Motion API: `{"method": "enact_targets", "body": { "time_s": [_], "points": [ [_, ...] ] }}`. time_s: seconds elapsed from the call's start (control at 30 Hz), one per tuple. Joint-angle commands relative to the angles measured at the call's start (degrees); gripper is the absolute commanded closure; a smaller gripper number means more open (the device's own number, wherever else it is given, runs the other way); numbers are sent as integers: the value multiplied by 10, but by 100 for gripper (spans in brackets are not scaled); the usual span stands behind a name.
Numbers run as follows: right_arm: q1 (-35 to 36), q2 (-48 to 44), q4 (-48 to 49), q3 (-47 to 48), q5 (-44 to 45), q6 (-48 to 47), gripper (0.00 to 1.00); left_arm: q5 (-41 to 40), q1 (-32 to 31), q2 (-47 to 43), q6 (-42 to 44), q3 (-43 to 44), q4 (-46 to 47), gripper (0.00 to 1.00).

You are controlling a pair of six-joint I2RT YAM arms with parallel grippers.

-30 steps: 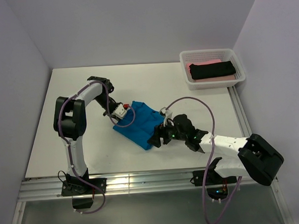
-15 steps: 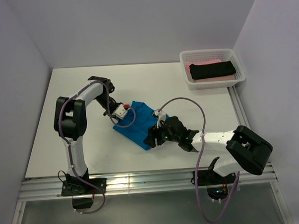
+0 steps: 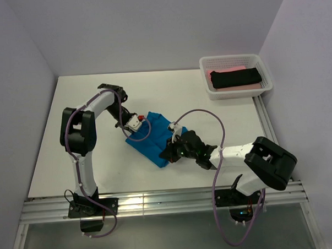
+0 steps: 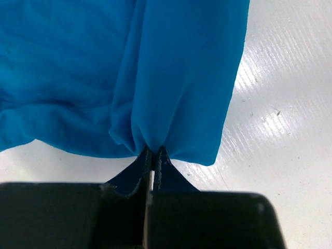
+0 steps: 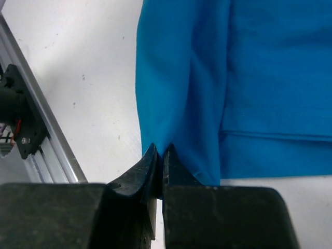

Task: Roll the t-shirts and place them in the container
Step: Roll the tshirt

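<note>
Two claws gripping blue shirt [image 3: 155, 137] on table [image 3: 73, 134]: my left claw [image 4: 153, 151] clamped on its left edge, my right claw [image 5: 160, 149] pinching near corner. Black shirt [image 3: 235, 77], pink shirt [image 3: 214, 73] in basket [image 3: 229, 59].

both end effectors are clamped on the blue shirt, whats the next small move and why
Probably lift both pinched corners a little, together, and turn that edge over onto the cloth to start the roll. The left end effector and the right end effector are each shut on the same end of the folded blue t-shirt, which lies flat on the table, nothing rolled yet.
</note>
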Motion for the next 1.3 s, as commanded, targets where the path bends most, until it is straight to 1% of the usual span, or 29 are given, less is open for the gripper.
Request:
{"method": "enact_targets", "body": {
  "time_s": [0.0,0.13,0.3,0.47,0.6,0.77,1.03,1.27],
  "points": [
    [5,13,37,18,-26,14,100,-5,-3,-25,5,17,-27,100],
    [5,34,52,29,-78,32,100,-22,-3,-40,10,-3,-27,100],
    [10,56,91,26,-101,51,100,-37,1,-71,19,-47,-27,100],
    [40,58,97,32,-93,71,100,-55,15,-114,34,-102,-28,100],
    [85,54,99,36,-73,85,100,-76,20,-165,39,-148,-28,100],
    [109,29,91,37,-58,92,100,-86,23,-211,39,-192,-27,100],
    [111,-20,61,23,-35,99,100,-77,25,-234,29,-177,-28,100],
    [79,-5,96,-8,-44,140,100,-70,16,-194,19,-133,-28,100]
  ]
}}
